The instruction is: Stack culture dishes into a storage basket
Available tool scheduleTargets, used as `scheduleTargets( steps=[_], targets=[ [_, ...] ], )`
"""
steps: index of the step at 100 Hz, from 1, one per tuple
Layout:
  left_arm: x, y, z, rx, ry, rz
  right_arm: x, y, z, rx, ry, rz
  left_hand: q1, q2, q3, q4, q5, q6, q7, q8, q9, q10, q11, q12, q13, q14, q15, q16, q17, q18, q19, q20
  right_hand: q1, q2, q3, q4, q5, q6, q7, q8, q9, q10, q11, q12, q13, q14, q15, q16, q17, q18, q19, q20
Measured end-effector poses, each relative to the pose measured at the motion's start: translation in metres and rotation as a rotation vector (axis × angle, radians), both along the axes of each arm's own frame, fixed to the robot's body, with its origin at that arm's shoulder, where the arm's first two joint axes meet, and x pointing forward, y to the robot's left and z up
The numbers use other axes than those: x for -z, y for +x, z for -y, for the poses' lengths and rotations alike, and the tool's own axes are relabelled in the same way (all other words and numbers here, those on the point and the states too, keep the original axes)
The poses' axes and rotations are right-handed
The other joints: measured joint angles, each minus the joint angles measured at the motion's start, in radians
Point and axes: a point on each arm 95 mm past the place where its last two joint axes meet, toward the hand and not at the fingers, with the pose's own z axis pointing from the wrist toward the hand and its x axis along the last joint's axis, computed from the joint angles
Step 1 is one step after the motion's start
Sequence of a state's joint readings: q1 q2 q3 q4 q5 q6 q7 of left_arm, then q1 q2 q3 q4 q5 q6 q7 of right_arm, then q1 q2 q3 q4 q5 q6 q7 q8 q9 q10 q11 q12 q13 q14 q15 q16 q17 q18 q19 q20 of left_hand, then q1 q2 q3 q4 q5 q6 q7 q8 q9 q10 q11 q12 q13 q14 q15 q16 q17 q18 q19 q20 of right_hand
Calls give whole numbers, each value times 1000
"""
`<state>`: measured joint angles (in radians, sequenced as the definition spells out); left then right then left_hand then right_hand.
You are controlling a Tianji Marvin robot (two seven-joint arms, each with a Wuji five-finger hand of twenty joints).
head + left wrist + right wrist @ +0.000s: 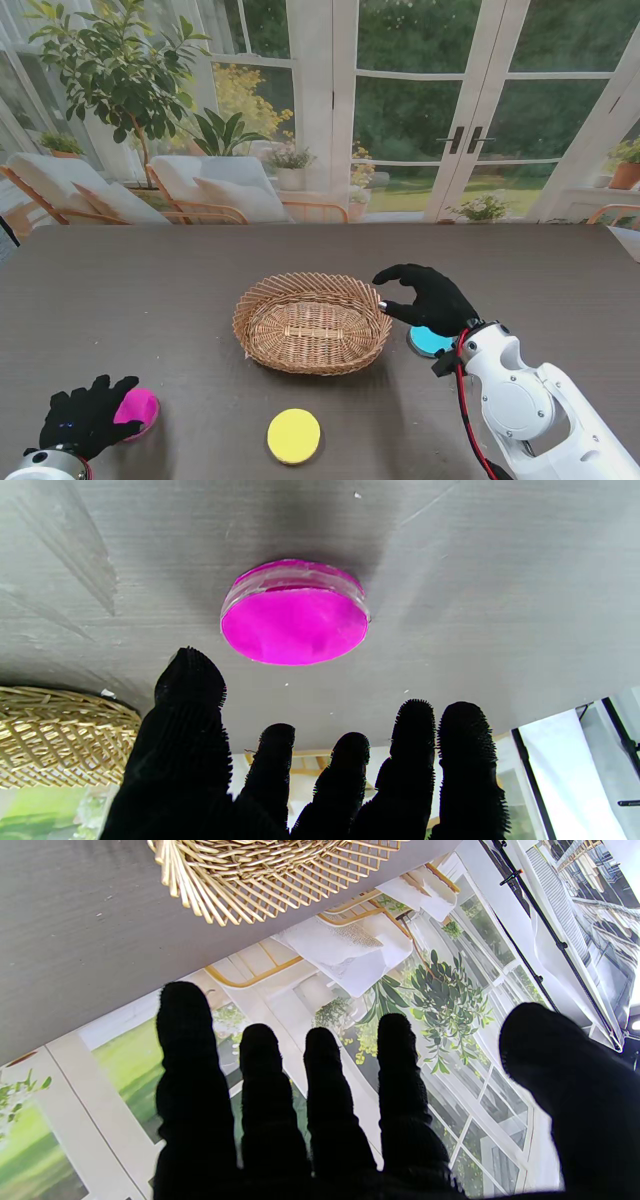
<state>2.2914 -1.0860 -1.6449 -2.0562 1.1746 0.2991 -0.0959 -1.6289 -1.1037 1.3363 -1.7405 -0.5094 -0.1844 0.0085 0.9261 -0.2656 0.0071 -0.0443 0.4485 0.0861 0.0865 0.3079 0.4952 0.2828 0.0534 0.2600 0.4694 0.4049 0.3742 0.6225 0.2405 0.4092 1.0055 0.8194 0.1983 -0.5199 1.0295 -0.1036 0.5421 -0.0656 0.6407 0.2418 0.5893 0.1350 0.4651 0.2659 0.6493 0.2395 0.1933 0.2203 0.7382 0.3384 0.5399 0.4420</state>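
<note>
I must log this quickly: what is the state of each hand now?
Left hand: open, over the pink dish, holding nothing.
Right hand: open, holding nothing.

Dark grey wood-grain table (180,290) carries: wicker basket (312,322) at centre, yellow dish (294,436) nearer to me, magenta dish (138,408) near left, blue dish (428,342) right of basket (partly hidden).

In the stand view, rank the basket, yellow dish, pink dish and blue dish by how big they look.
1. Basket.
2. Yellow dish.
3. Pink dish and blue dish: both partly hidden by robot hands, so unranked.
</note>
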Motion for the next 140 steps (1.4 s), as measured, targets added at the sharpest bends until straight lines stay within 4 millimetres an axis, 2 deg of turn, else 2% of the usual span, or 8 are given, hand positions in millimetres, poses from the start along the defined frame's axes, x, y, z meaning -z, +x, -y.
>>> scheduleTargets(
  steps=[16, 21, 29, 41, 56, 73, 109, 140],
  targets=[
    [7, 4, -4, -8, 2, -56, 1, 0, -1, -4, -2, -3, -52, -2, 0, 4, -63, -13, -18, 0, -40, 14, 2, 2, 23, -3, 86, 81, 25, -23, 113, 56, 0, 0, 0, 0, 0, -1, 0, 0, 0, 0, 0, 0, 18, 0, 16, 1, 0, 0, 0, 0],
    [9, 5, -5, -9, 4, -68, 1, 0, -1, -5, -2, -4, -53, -2, 0, 4, -80, -22, -19, 3, -64, 22, -1, 2, 23, -13, 130, 127, 39, -38, 169, 90, 0, 0, 0, 0, 0, -2, 0, 0, 1, 0, 0, 0, 19, 0, 17, 4, 0, 0, 0, 0],
    [12, 10, -6, -6, 11, -105, 1, 0, -2, -7, -3, -6, -115, -2, -6, 4, -102, -33, -25, 19, -64, 27, -2, 8, 23, -29, 209, 195, 70, -71, 253, 140, 0, 0, 0, 0, 0, -3, 0, 0, 1, 0, 0, 0, 19, 0, 17, 5, 0, 0, 0, 0],
    [13, 18, -7, 2, 33, -147, 1, 0, -2, -8, -4, -7, -112, -2, -7, 4, -127, -36, -25, 31, -76, 33, 1, 23, 24, -65, 327, 295, 121, -118, 380, 181, 0, 0, 0, 0, 0, -3, 0, 0, 1, 0, 0, 0, 19, 0, 17, 5, 0, 0, 0, 0],
    [12, 23, -8, 11, 39, -149, 1, 0, -2, -8, -4, -8, -112, -2, 2, 4, -128, -36, -25, 38, -76, 34, 1, 38, 49, -95, 426, 368, 171, -156, 457, 215, 0, 0, 0, 0, 0, -4, 0, 0, 1, 0, 0, 0, 19, 0, 17, 5, 0, 0, 0, 0],
    [12, 24, -9, 7, 41, -161, 2, 0, -2, -10, -5, -10, -112, -23, 12, 4, -139, -38, -26, 39, -76, 35, 1, 40, 49, -104, 467, 396, 195, -164, 487, 236, 0, 0, 0, 0, 0, -4, 0, 0, 1, 1, 0, 0, 19, 0, 17, 5, 0, 0, 0, 0],
    [20, 23, -6, 3, 20, -228, 2, 0, -2, -13, -7, -14, -113, -23, 12, 4, -151, -48, -32, 40, -76, 73, 1, 52, 53, -116, 534, 434, 230, -172, 525, 270, 0, 0, 0, 0, 0, -4, 0, 0, 11, 1, 0, 0, 19, 0, 17, 5, 0, 0, 0, 0],
    [25, 23, -8, 5, 28, -203, 2, 0, -2, -15, -8, -16, -114, -22, 12, 4, -165, -59, -46, 48, -101, 83, 9, 69, 67, -128, 538, 435, 234, -179, 535, 271, 0, 0, 0, 0, 4, -4, 0, 0, 11, 1, 0, 0, 19, 0, 17, 5, 0, 0, 0, 0]
  ],
)
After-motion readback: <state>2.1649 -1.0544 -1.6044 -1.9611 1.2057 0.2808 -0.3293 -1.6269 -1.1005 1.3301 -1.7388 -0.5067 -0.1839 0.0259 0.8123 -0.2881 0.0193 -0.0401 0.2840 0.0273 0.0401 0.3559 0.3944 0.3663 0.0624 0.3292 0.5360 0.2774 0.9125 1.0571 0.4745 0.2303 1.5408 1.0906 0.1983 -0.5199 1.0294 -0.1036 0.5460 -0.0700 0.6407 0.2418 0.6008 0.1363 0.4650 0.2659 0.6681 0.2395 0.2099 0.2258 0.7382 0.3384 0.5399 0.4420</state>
